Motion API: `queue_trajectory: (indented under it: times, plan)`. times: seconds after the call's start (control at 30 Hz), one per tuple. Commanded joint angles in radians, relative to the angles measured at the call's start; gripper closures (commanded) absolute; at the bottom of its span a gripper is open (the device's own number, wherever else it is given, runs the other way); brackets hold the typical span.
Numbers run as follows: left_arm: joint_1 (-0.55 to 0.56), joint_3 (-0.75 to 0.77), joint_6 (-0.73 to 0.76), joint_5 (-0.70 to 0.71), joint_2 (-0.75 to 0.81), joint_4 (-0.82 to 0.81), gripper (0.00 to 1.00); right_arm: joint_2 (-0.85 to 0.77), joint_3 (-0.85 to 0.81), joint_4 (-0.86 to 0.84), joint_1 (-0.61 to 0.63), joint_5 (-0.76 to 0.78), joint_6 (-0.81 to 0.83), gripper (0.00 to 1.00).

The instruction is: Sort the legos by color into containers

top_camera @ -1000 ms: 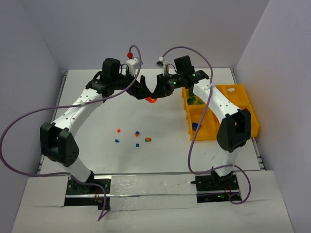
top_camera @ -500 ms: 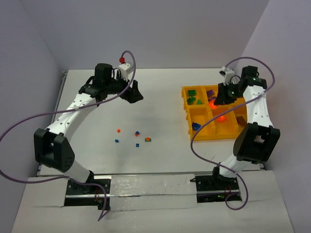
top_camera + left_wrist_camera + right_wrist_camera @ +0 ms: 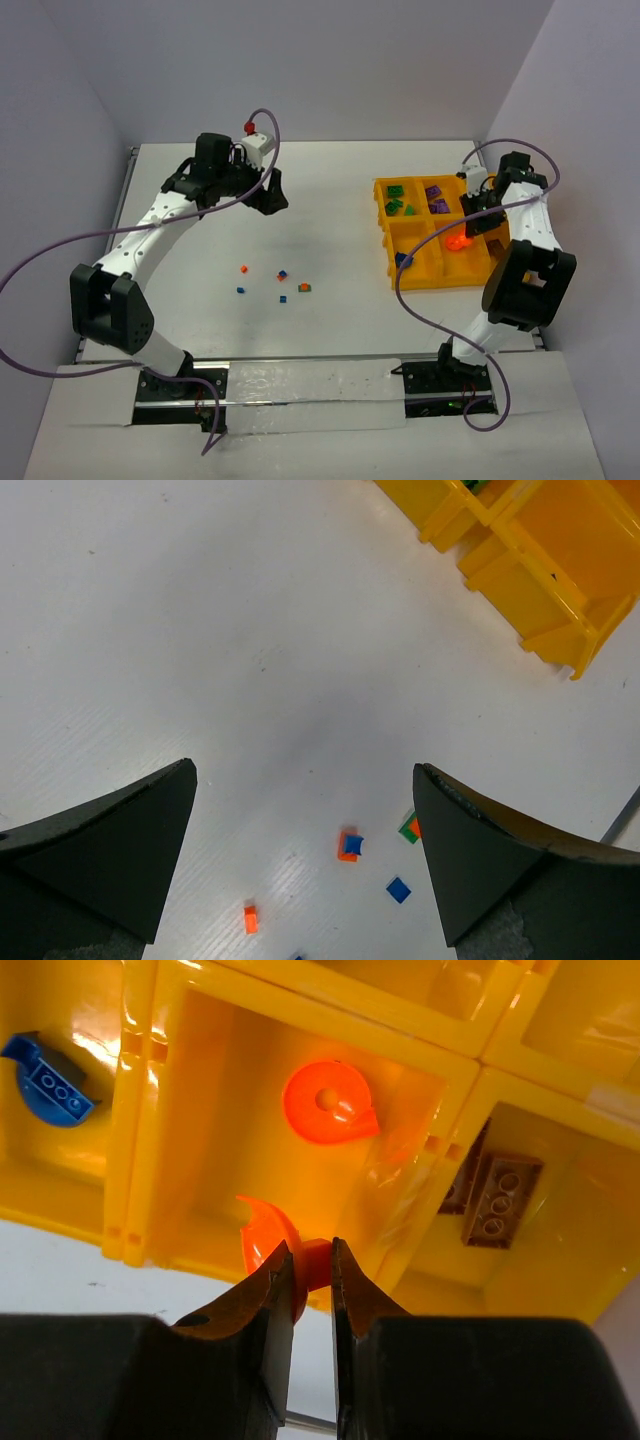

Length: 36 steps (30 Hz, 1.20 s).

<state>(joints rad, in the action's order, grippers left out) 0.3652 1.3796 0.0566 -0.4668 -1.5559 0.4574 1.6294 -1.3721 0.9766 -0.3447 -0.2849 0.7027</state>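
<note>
My right gripper (image 3: 311, 1260) is shut on an orange dish-shaped lego (image 3: 266, 1242), held just above the middle compartment of the yellow tray (image 3: 135, 1110). A second orange dish (image 3: 328, 1103) lies in that compartment. In the top view this gripper (image 3: 468, 226) hovers over the tray (image 3: 383, 222) with the dish (image 3: 459, 241) below it. My left gripper (image 3: 272, 195) hangs open and empty over the table just left of its middle. Beneath it lie loose legos: an orange bit (image 3: 250, 918), a blue-on-orange piece (image 3: 349, 845), a blue bit (image 3: 398, 889) and a green-orange piece (image 3: 409, 828).
Other tray compartments hold green bricks (image 3: 396, 203), purple bricks (image 3: 436, 200), a blue brick (image 3: 48, 1075) and brown bricks (image 3: 495, 1195). The tray's corner (image 3: 520, 570) shows at the top right of the left wrist view. Purple cables loop from both arms.
My right arm swung from the table's middle over to the tray with the orange dish, then came down over the middle compartment. My left arm drew back to the left, still open.
</note>
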Motion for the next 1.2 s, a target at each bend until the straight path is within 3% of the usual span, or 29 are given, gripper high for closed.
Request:
queue_trajectory:
  times: [0.0, 0.1, 0.2, 0.33, 0.57, 0.8, 0.97, 1.03, 1.17]
  plan:
    - [-0.019, 0.018, -0.005, 0.022, -0.015, 0.015, 0.01, 0.021, 0.041, -0.11, 0.038, 0.067, 0.012, 0.93]
    - [-0.029, 0.021, -0.011, 0.016, -0.02, 0.018, 0.01, 0.036, 0.054, -0.127, 0.056, 0.068, 0.006, 0.84]
    - [-0.044, 0.024, -0.009, 0.011, -0.025, 0.031, 0.01, 0.049, 0.058, -0.141, 0.065, 0.084, -0.004, 0.56]
    - [-0.073, 0.013, -0.003, -0.013, -0.024, 0.049, 0.01, 0.042, 0.045, -0.138, 0.07, 0.091, -0.007, 0.39]
    - [-0.113, -0.028, 0.039, -0.113, 0.001, 0.056, 0.01, -0.018, -0.089, -0.041, 0.096, 0.007, 0.014, 0.36]
    - [-0.113, -0.184, 0.269, -0.186, 0.085, 0.087, 0.18, -0.071, -0.178, -0.008, 0.196, -0.125, -0.081, 0.32]
    - [-0.109, -0.264, 0.26, -0.073, 0.093, 0.069, 0.3, -0.103, -0.188, -0.055, 0.319, -0.143, -0.188, 0.19]
    - [-0.11, -0.296, 0.221, 0.055, 0.09, 0.046, 0.39, -0.096, -0.195, -0.071, 0.364, -0.148, -0.23, 0.03]
    - [-0.109, -0.345, 0.194, 0.189, 0.091, 0.05, 0.48, -0.087, -0.188, -0.104, 0.4, -0.16, -0.287, 0.0]
